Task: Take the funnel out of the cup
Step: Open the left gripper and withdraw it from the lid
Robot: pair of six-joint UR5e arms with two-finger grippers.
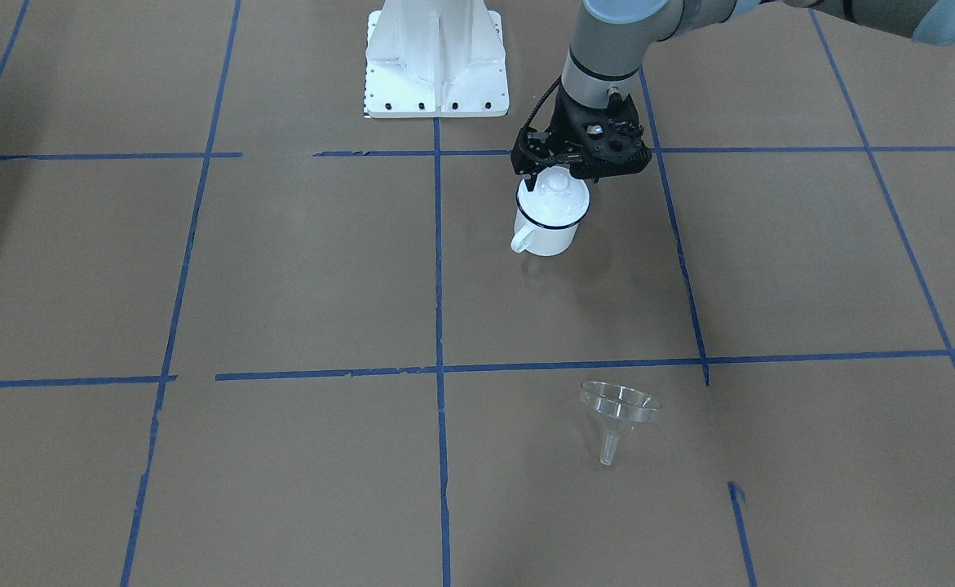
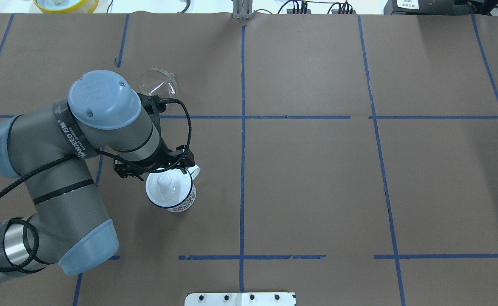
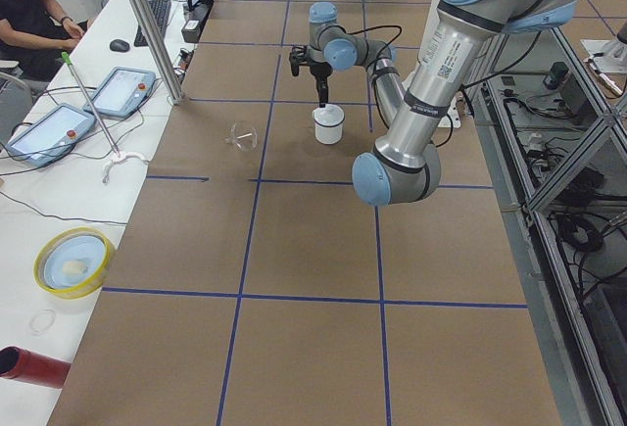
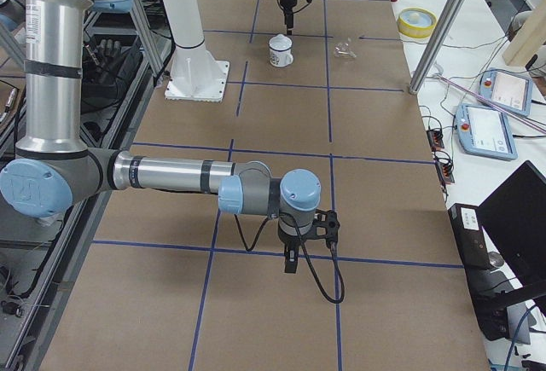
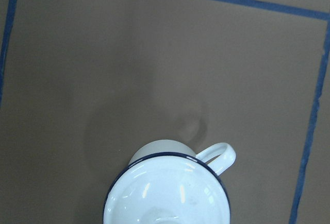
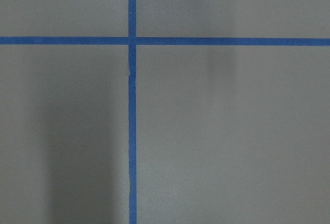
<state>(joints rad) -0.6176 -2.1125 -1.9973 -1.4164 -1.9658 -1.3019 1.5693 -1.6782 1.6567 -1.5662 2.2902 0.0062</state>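
The clear plastic funnel (image 1: 617,412) lies on its side on the brown table, far from the cup, spout toward the operators' side. It also shows in the overhead view (image 2: 157,83). The white cup (image 1: 546,238) with a dark blue rim stands upright with a white knobbed lid (image 1: 554,196) on it. My left gripper (image 1: 532,175) hangs just above the lid, points down and is open and empty. The left wrist view shows only the lidded cup (image 5: 219,154). My right gripper (image 4: 291,267) hovers over bare table far from both; it is empty, but I cannot tell whether it is open or closed.
The white robot base plate (image 1: 436,57) sits behind the cup. Blue tape lines cross the table. A yellow-rimmed dish (image 3: 73,260), a red cylinder (image 3: 34,367) and tablets (image 3: 122,91) lie on the side bench beside a metal pole (image 3: 147,29).
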